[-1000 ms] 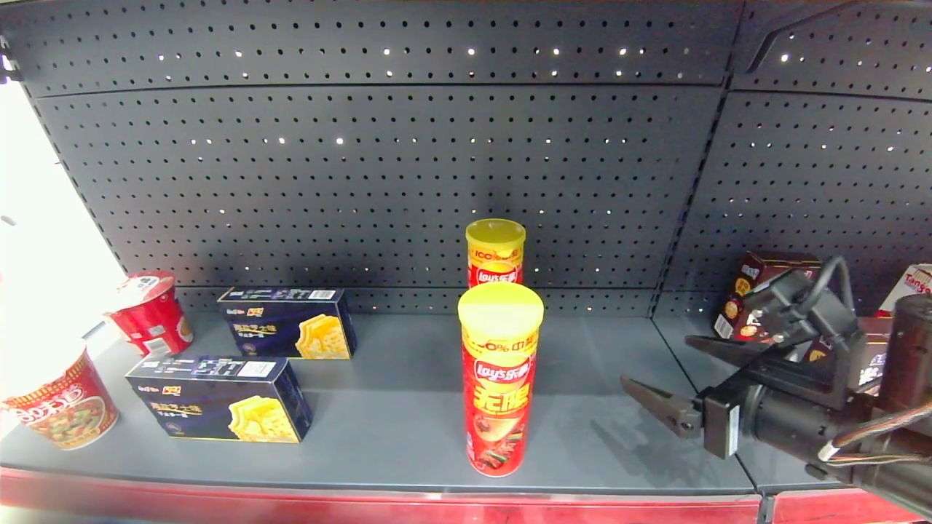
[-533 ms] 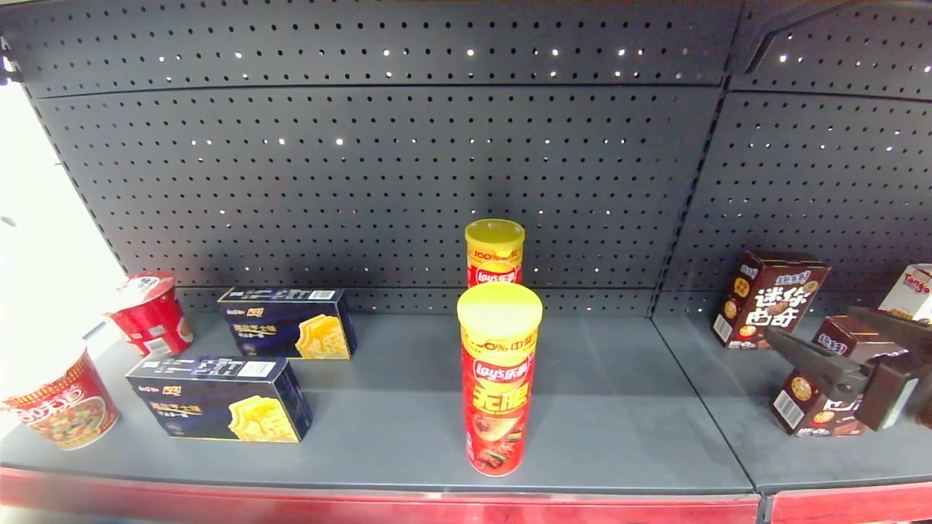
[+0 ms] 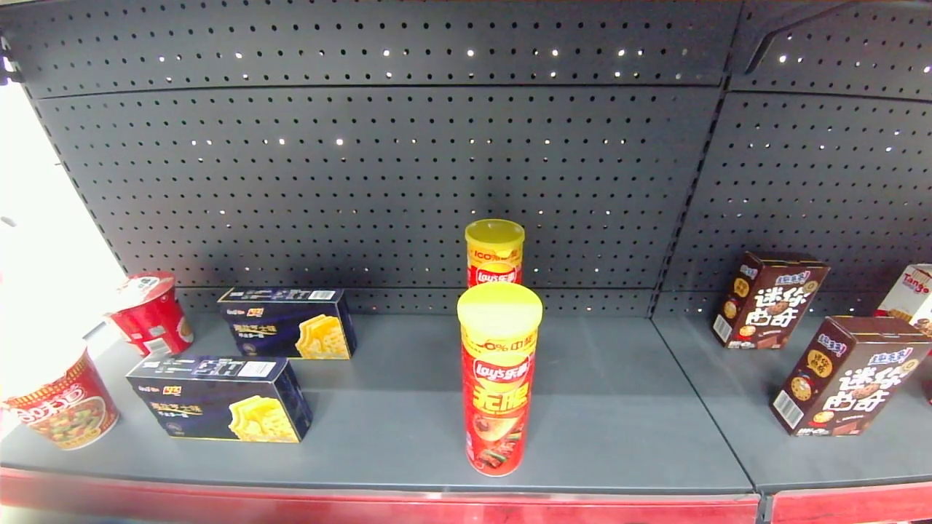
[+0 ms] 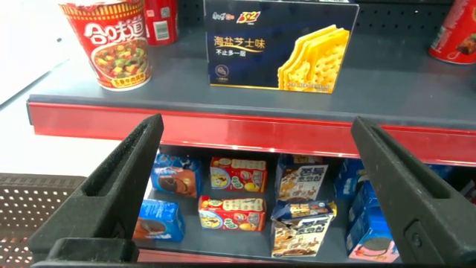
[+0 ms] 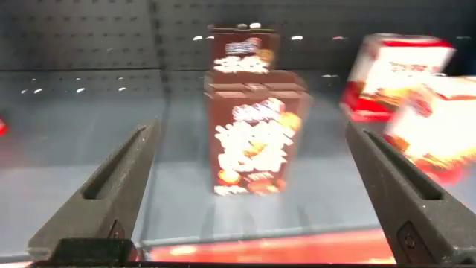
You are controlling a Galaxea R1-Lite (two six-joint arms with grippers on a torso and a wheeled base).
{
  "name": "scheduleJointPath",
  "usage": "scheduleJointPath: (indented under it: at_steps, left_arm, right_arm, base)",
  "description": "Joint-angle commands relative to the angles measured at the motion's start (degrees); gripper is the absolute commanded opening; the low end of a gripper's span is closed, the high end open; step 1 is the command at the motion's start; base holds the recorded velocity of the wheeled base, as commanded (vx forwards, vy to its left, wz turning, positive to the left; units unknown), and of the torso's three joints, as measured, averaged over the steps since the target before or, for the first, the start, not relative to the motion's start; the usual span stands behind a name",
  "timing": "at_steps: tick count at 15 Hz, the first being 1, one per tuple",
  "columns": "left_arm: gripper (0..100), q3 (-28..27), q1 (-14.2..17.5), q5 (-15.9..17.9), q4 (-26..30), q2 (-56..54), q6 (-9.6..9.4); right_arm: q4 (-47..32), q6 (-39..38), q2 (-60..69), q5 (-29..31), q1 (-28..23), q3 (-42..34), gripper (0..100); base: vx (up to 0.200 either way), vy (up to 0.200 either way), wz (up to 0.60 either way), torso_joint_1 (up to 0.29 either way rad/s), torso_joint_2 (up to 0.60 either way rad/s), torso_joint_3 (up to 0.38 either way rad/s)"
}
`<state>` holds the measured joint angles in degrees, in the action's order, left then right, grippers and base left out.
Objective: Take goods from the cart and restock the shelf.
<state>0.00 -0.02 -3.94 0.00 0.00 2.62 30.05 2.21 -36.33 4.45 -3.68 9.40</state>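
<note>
Our left gripper points toward 12 o'clock, its jaws spread wide and level. Our right gripper points also near 12 o'clock, jaws equally wide.

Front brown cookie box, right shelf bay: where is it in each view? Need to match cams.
Head view: front brown cookie box at far right, near the shelf front, ahead of the rear brown box.
Right wrist view: dead ahead of the camera, rear brown box just behind it.
Left wrist view: faces the shelf's other end, at the navy cracker box.
Shared landmark: red shelf edge.
</note>
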Motion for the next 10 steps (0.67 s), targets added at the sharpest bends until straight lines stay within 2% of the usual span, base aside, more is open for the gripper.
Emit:
scheduleJointPath:
  at_steps: [1, 2, 6, 9, 10]
  left_arm:
    - [100, 0.0, -0.06, -0.02, 0.0, 0.0, 0.02]
    - [100, 0.0, -0.06, -0.02, 0.0, 0.0, 0.02]
    - [100, 0.0, -0.06, -0.02, 0.0, 0.0, 0.02]
    - [100, 0.0, -0.06, -0.02, 0.0, 0.0, 0.02]
    - [100, 0.0, -0.06, -0.02, 0.0, 0.0, 0.02]
  right_arm:
    - [-1.84, -0.36, 15.59, -1.64, -3.96, -7.99, 100]
    - [-3.59, -0.36, 17.87, -1.64, -3.96, -8.61, 100]
    - [-24.69, -1.77, 34.83, -1.55, -3.35, -9.31, 100]
    - [-26.89, -4.32, 34.83, -1.9, -3.35, -9.4, 100]
    - [-30.84, -3.79, 34.83, -1.99, -3.35, -9.22, 100]
  base:
    - [0.0, 0.0, 0.0, 0.0, 0.0, 0.0]
    - [0.0, 0.0, 0.0, 0.0, 0.0, 0.0]
    - [0.0, 0.0, 0.0, 0.0, 0.0, 0.0]
    - [0.0, 0.0, 0.0, 0.0, 0.0, 0.0]
    - [0.0, 0.0, 0.0, 0.0, 0.0, 0.0]
